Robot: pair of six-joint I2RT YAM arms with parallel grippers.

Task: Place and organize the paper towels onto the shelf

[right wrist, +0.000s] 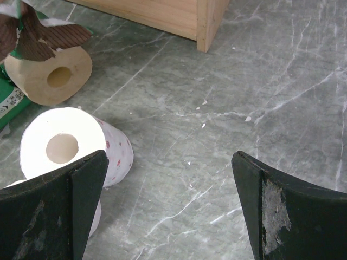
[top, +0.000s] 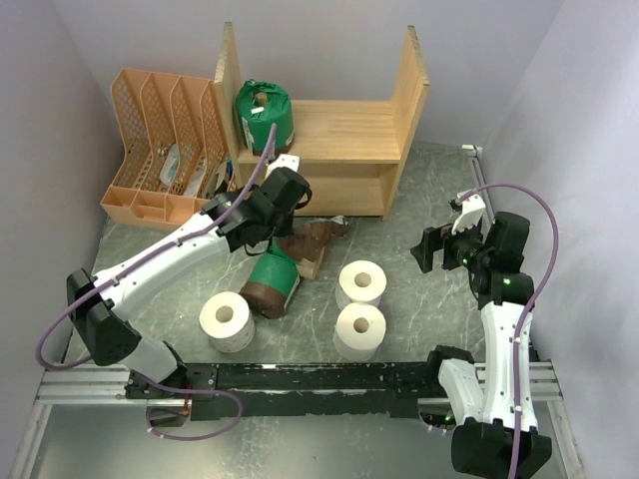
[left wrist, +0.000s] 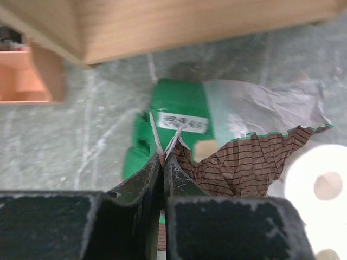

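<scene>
Top external: my left gripper (top: 298, 222) hangs over the green-and-brown plastic-wrapped paper-towel roll (top: 272, 282), which lies before the light wooden shelf (top: 339, 135). Left wrist: jaws nearly closed, pinching its wrapper flap (left wrist: 162, 135). Pickup step; the lift should be slow, as the film may slip. Right wrist: my right gripper (right wrist: 168, 206) gapes wide, empty.

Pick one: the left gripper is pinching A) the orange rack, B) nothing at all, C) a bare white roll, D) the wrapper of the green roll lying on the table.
D: the left gripper is closed on a thin flap of plastic from the green roll lying below it.
</scene>
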